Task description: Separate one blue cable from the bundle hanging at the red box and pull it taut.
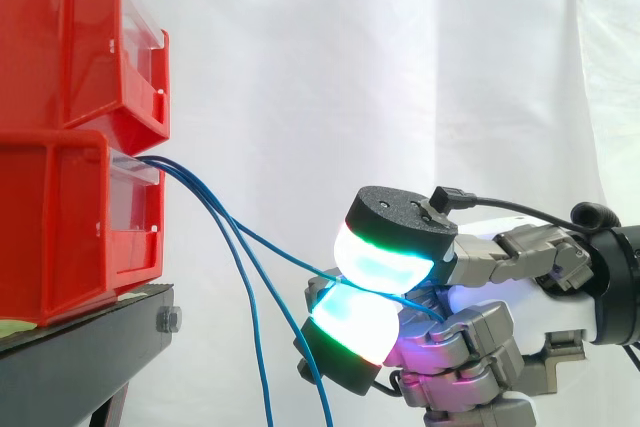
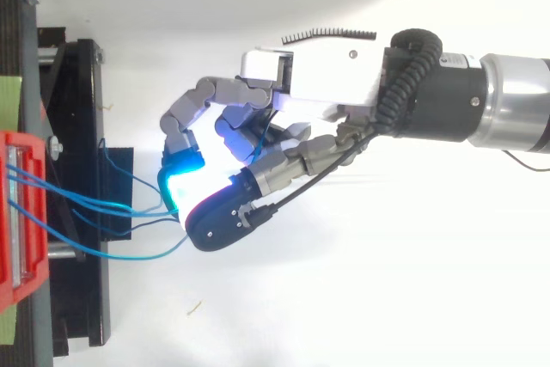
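Observation:
Several thin blue cables (image 1: 215,209) come out of the lower red bin (image 1: 70,217) and hang down in front of the black stand (image 1: 80,347). One blue cable (image 1: 285,250) runs straight from the bin's front to my hand (image 1: 500,287) and is pinched between two glowing pads (image 1: 385,262). In the top view the same cable (image 2: 129,208) reaches my hand (image 2: 318,70) at its cyan pad (image 2: 176,186). The other cables (image 1: 262,367) drop below the pinch. My hand is shut on the one cable, a little right of the bin.
A second red bin (image 1: 70,37) is stacked on the lower one. The white curtain (image 1: 400,67) hangs behind. The arm (image 2: 507,113) comes in from the right. The black stand's frame (image 2: 82,212) lies under the cables in the top view.

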Robot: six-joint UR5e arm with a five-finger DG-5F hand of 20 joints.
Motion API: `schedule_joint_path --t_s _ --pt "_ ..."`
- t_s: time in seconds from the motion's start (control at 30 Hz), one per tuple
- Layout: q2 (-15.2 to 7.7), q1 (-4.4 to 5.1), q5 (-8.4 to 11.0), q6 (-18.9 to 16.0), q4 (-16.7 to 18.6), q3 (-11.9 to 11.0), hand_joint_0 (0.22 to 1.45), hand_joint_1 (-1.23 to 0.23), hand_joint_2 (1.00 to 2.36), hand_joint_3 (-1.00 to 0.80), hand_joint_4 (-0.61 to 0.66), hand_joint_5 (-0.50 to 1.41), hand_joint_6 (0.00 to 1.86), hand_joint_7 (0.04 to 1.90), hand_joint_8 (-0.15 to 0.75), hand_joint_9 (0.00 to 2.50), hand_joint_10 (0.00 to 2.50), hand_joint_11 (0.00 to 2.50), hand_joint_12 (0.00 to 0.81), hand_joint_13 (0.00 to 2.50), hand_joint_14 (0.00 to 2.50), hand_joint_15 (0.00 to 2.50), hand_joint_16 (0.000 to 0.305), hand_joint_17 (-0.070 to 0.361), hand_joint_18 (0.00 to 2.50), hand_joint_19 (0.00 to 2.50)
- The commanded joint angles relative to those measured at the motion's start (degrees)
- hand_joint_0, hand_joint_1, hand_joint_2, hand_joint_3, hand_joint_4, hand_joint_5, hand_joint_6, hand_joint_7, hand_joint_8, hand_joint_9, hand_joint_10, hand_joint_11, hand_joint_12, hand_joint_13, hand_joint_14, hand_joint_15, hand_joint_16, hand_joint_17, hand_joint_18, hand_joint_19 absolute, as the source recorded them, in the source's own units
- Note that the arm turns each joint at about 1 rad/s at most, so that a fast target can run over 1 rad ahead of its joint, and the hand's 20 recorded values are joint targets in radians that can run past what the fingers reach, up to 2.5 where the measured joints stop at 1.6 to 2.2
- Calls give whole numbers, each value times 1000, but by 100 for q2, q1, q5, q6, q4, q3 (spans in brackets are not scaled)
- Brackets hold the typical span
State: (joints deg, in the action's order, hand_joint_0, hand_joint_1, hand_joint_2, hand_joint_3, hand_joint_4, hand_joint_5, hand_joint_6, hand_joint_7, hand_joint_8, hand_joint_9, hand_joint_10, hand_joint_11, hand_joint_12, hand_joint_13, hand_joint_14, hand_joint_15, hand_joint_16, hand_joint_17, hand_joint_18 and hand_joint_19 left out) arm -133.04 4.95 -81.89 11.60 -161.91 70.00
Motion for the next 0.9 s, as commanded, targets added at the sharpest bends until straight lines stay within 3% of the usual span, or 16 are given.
schedule_joint_path --t_s 0.0,0.17,0.23,0.43,0.87 --pt "-2 23 -3 0 19 5 754 -718 1015 -259 -37 -253 996 1112 225 822 1595 1153 277 917 2456 1420 23 52 1264 1734" --pt "-2 76 -3 -9 72 -4 761 -715 1017 -220 -48 -252 989 1182 224 820 1591 1138 276 907 2492 1383 23 51 1260 1750" --pt "-2 93 -3 -9 107 -4 761 -710 1020 -92 -23 -256 990 1155 227 809 1578 1137 270 894 2500 1378 23 51 1252 1757" --pt "-2 120 -3 -18 142 5 781 -723 1011 63 19 -260 994 1022 227 795 1605 1113 277 874 2500 1330 22 49 1232 1778" --pt "-2 181 -11 0 142 -4 805 -755 1008 96 23 -254 995 972 242 792 1648 1088 280 868 2500 1323 22 49 1233 1803"
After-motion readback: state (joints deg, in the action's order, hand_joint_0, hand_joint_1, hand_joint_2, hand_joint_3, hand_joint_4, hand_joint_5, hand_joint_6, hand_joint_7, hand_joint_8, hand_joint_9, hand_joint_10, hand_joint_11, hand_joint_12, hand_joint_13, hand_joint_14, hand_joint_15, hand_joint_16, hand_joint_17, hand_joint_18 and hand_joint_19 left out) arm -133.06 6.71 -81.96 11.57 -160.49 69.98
